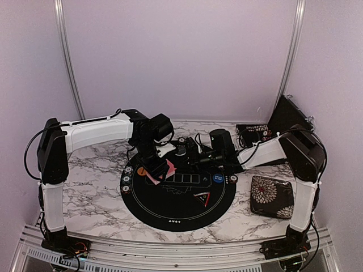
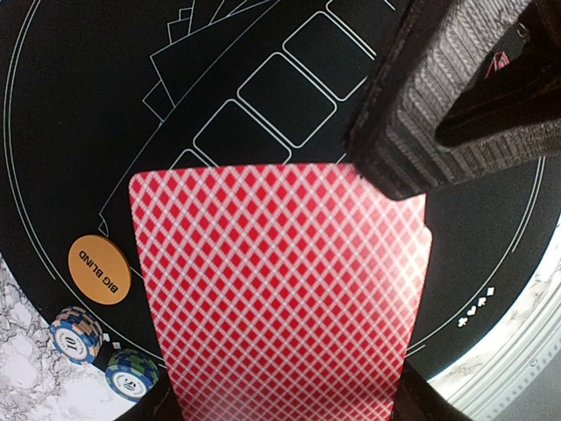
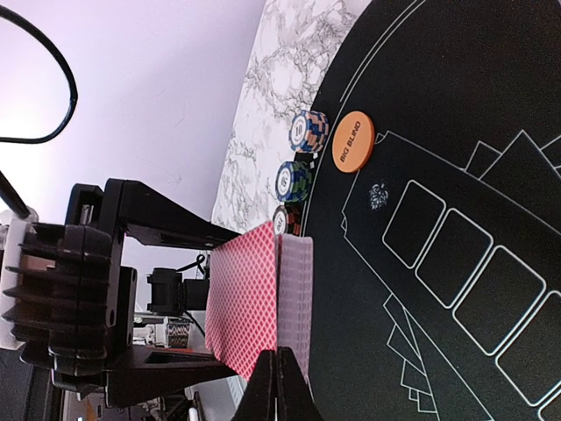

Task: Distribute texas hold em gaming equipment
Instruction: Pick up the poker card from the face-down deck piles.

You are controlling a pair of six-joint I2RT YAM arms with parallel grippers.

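My left gripper [image 2: 285, 405] is shut on a small stack of red-backed playing cards [image 2: 280, 298] and holds it above the left part of the round black mat [image 1: 170, 214]. My right gripper [image 3: 280, 364] is shut on the far edge of the cards [image 3: 263, 294]; one of its fingers [image 2: 438, 105] covers the card's top right corner. The two grippers meet over the mat [image 1: 167, 167]. An orange BIG BLIND button [image 2: 99, 269] lies on the mat, with striped chip stacks [image 2: 76, 334] beside it. A blue button [image 1: 217, 179] and a triangle marker [image 1: 203, 198] lie on the right.
A black floral case [image 1: 272, 195] lies on the marble table to the right of the mat. An open black box with more pieces [image 1: 252, 133] stands at the back right. More chips [image 1: 232, 178] sit at the mat's right rim.
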